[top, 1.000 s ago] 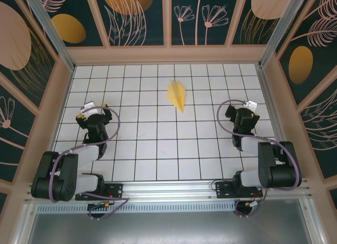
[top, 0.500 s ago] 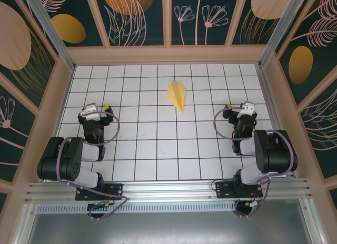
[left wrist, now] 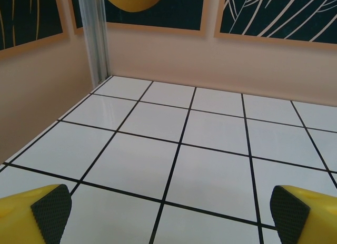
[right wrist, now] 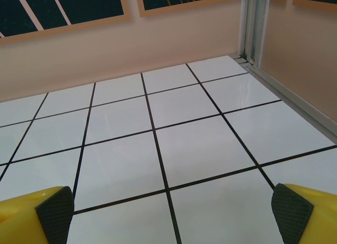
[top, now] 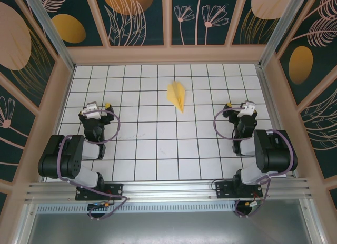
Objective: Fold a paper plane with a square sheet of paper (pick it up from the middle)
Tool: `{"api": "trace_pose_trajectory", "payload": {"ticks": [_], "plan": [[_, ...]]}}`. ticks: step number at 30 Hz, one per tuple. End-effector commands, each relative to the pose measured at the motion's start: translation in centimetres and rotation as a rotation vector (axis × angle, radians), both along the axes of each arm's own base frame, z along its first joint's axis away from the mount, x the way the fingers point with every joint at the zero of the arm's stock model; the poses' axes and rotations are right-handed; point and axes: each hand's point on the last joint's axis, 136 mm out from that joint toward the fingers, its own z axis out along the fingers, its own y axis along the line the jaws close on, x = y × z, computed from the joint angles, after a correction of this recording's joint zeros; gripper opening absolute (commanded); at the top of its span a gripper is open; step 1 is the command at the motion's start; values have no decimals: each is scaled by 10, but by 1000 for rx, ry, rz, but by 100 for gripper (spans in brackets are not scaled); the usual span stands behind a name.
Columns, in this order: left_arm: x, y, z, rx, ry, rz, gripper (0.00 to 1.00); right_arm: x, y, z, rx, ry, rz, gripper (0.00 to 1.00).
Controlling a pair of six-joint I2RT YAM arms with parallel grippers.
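The white gridded table (top: 158,149) sits inside patterned walls (top: 168,53). The left gripper (top: 96,109) and right gripper (top: 240,108) stand wide open near its sides, holding nothing (pads (left wrist: 51,206) over bare table). The yellow paper plane (top: 178,95) lies flat between them, farther back, well apart from both.

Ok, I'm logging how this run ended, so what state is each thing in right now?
paper plane: folded into a pointed dart, lying on the table, tip toward the arms, untouched.
left gripper: open, holding nothing.
right gripper: open, holding nothing.
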Motion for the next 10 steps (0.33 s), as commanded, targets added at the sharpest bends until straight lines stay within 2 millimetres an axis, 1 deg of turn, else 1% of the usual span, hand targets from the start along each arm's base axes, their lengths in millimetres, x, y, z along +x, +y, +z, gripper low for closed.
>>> {"api": "trace_pose_trajectory", "payload": {"ticks": [1,8,9,10], "plan": [[7,-5,9,19,-23,-37,99,1,1,7,-7,-35,15,99],[9,-7,9,21,-22,-50,99,0,1,6,-8,-34,17,99],[8,-6,9,21,-21,-49,99,1,5,7,-12,-35,43,99],[8,-7,8,20,-21,-49,98,1,19,6,-34,-32,131,99]]}}
